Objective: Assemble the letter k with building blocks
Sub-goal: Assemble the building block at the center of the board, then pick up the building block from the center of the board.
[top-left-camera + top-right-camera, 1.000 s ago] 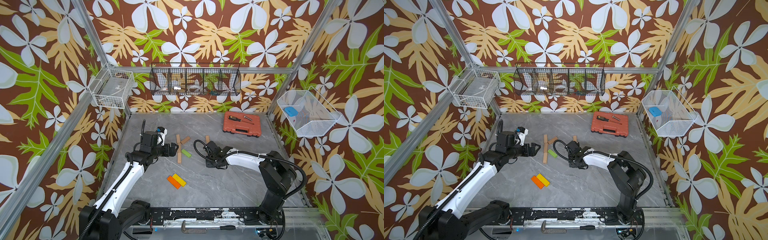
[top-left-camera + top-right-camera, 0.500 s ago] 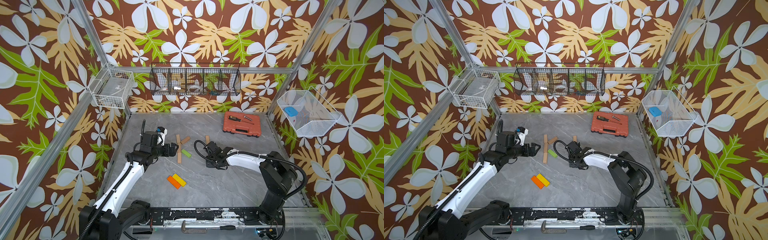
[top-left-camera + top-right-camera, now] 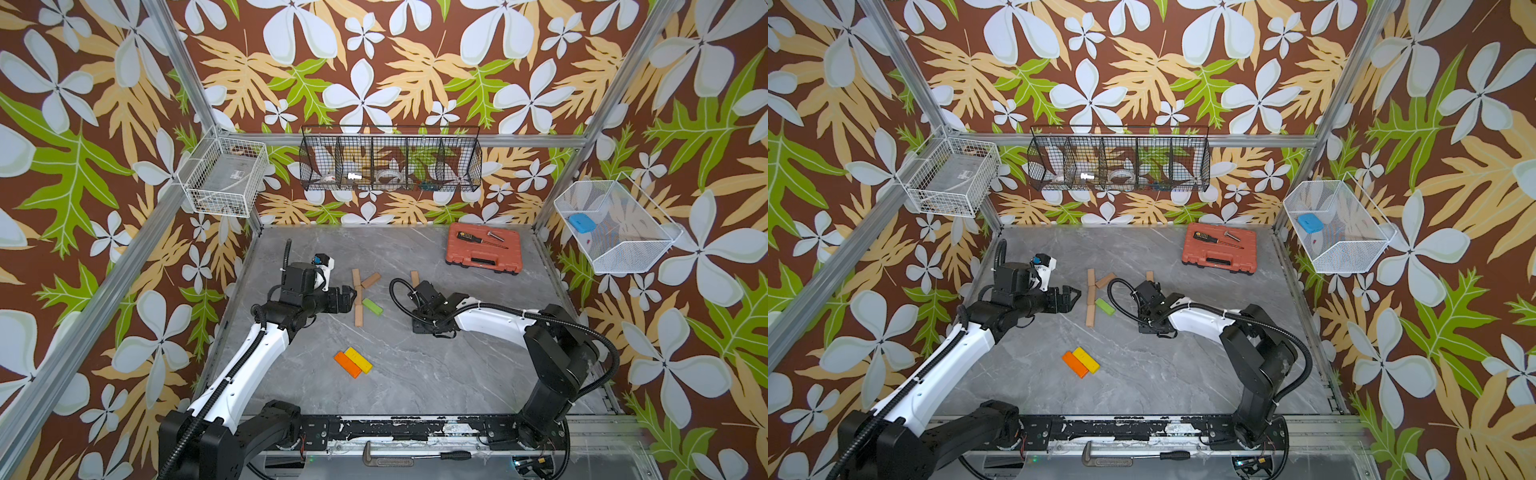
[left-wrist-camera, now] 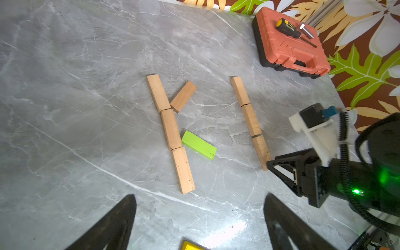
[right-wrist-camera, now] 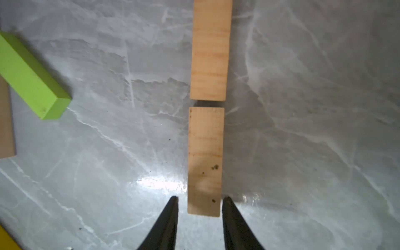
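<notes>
Three wood building blocks (image 4: pixel 171 129) lie end to end in a line, with an angled wood block (image 4: pixel 183 96) and a green block (image 4: pixel 198 145) touching its side. A second line of wood blocks (image 4: pixel 251 120) lies beside it. In the right wrist view my right gripper (image 5: pixel 200 198) is open and straddles the near end of that line's last block (image 5: pixel 205 155), with a thin gap on each side. My right gripper (image 3: pixel 419 326) hides most of that line in both top views. My left gripper (image 4: pixel 199 195) hangs wide open and empty by the first line (image 3: pixel 357 299). Orange (image 3: pixel 347 365) and yellow (image 3: pixel 359 359) blocks lie together nearer the front.
A red-orange tool case (image 3: pixel 484 248) with a screwdriver on it sits at the back right of the grey table (image 3: pixel 415 386). Wire baskets (image 3: pixel 390 164) hang on the walls above the table.
My right gripper's jaws have parted slightly from the sides of the wood block. The left arm has not moved.
</notes>
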Available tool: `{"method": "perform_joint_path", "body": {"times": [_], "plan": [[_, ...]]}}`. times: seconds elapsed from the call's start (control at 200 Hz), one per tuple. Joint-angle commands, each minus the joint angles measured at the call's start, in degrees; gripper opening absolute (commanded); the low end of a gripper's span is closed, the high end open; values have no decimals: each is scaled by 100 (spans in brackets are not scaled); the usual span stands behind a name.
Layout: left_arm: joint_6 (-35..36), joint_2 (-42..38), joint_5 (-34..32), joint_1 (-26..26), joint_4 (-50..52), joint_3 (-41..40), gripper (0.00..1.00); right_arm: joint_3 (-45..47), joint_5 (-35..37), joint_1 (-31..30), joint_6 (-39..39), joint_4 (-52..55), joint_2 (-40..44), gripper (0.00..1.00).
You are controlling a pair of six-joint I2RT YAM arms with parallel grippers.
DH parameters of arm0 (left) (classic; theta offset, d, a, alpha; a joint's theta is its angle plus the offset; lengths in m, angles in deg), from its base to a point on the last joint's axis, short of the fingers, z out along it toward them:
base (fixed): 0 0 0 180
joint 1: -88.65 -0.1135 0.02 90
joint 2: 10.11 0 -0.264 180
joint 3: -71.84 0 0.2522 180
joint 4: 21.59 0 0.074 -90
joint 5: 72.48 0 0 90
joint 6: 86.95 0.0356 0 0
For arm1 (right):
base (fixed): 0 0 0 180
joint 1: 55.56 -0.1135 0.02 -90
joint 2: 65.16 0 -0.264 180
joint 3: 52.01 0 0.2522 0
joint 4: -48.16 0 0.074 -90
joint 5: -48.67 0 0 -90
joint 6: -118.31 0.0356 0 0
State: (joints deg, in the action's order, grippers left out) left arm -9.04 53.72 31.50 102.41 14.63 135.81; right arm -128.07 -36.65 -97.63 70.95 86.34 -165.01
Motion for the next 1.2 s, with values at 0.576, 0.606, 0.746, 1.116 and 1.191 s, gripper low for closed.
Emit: {"method": "perform_joint_path", "body": {"times": [0.576,0.606,0.746,1.116,1.191], "plan": [[-834,-184,-463,-1354,-268,-223,96,-1109,244,-1455,-2439,272,523,45],[-850,-158,-400,-1491,-273,-214,96,-1218,169,-1579,-2541,336,378,45],[-886,-99,-170,-1915,-295,-275,97,-1876,110,-2154,-3100,837,-380,45],[-679,-82,-210,-1921,-179,-259,96,-2418,-231,-2580,-3201,1060,-1371,45],[-670,-57,-151,-1921,-180,-258,96,-2384,-266,-2585,-3157,995,-1459,44]]}}
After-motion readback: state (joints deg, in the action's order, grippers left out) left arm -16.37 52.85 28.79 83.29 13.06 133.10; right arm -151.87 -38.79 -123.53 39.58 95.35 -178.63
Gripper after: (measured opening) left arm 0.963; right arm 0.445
